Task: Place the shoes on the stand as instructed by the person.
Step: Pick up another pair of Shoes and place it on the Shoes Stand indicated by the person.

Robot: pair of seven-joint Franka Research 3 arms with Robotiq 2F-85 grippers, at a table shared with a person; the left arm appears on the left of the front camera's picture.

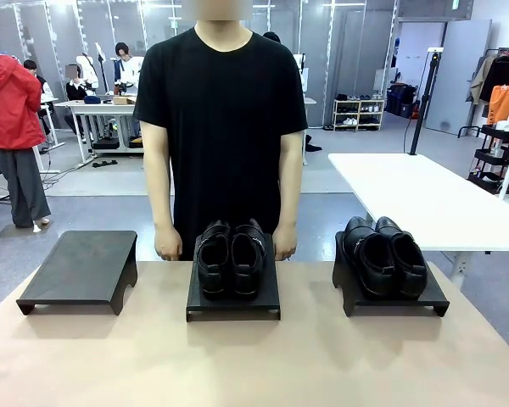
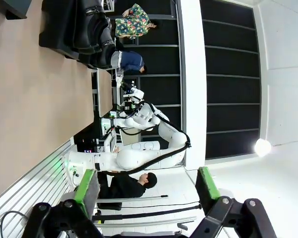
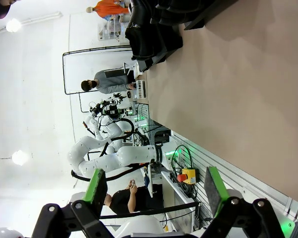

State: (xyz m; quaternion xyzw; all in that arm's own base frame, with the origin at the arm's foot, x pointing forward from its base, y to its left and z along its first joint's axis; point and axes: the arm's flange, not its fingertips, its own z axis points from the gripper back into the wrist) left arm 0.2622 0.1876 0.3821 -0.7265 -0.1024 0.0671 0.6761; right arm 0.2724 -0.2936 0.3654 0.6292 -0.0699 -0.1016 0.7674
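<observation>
One pair of glossy black shoes (image 1: pixel 231 257) sits on the middle black stand (image 1: pixel 233 305), and a second pair (image 1: pixel 383 254) on the right stand (image 1: pixel 394 298). The left stand (image 1: pixel 78 267) is bare. The person (image 1: pixel 225 119) in a black T-shirt stands at the far edge, a hand (image 1: pixel 167 246) hanging on each side of the middle stand. My left gripper (image 2: pixel 148 186) is open with nothing between its green pads; far off it sees shoes (image 2: pixel 92 29) on a stand. My right gripper (image 3: pixel 154 188) is open too, well away from shoes (image 3: pixel 151 29) on a stand.
The tan table top (image 1: pixel 237 356) stretches bare in front of the stands. A white table (image 1: pixel 424 195) stands at the back right. A figure in a red jacket (image 1: pixel 8 110) is far left. Another robot's arms (image 2: pixel 139 153) and a red stop button (image 3: pixel 187 174) show in the wrist views.
</observation>
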